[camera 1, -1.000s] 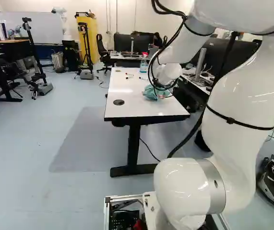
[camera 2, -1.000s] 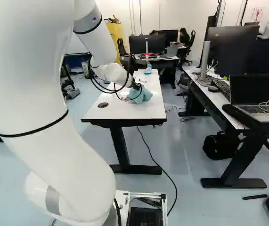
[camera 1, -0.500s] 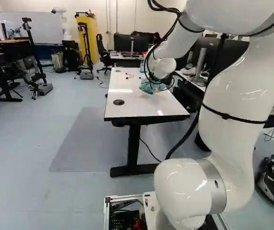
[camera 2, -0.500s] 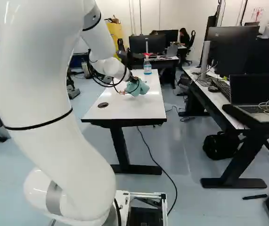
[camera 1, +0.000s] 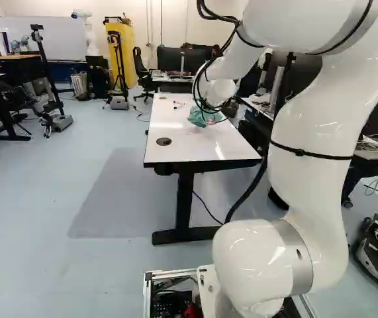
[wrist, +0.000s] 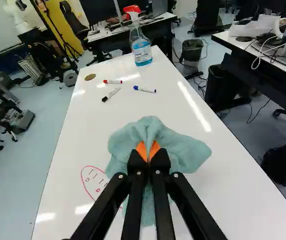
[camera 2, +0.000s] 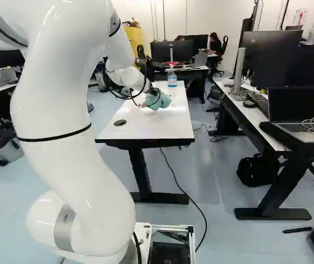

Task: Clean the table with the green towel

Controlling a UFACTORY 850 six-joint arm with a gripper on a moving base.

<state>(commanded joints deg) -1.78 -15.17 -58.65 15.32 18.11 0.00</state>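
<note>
**Gripper [camera 2: 154, 93] clamps green towel [wrist: 183, 150] above the white table [wrist: 223, 195]**

The arm [camera 1: 318, 139] rises from its joint at the foot of the base views, bends over high up, and reaches forward and down across the table. Its wrist sits low above the towel, which hangs bunched above the tabletop, well beyond the near edge.

The wrist view makes the grip plain: the gripper [wrist: 148, 152] has its orange pads [wrist: 141, 150] pressed in from both sides on a raised fold of the towel. In the base views the fingertips are too small to tell.

The wrist view also shows red pen marks [wrist: 86, 187] beside the towel, and three markers [wrist: 145, 90] ahead of it, one with a red cap, one black and one blue. In the right base view the markers are hidden. Past them stands a spray bottle [wrist: 141, 47] with a red trigger, upright on the table.

Both base views show the round cover [camera 1: 163, 141] near the table's near end, outside the wrist view. The left base view takes in a tripod [camera 1: 117, 66] that the right base view leaves out.
</note>
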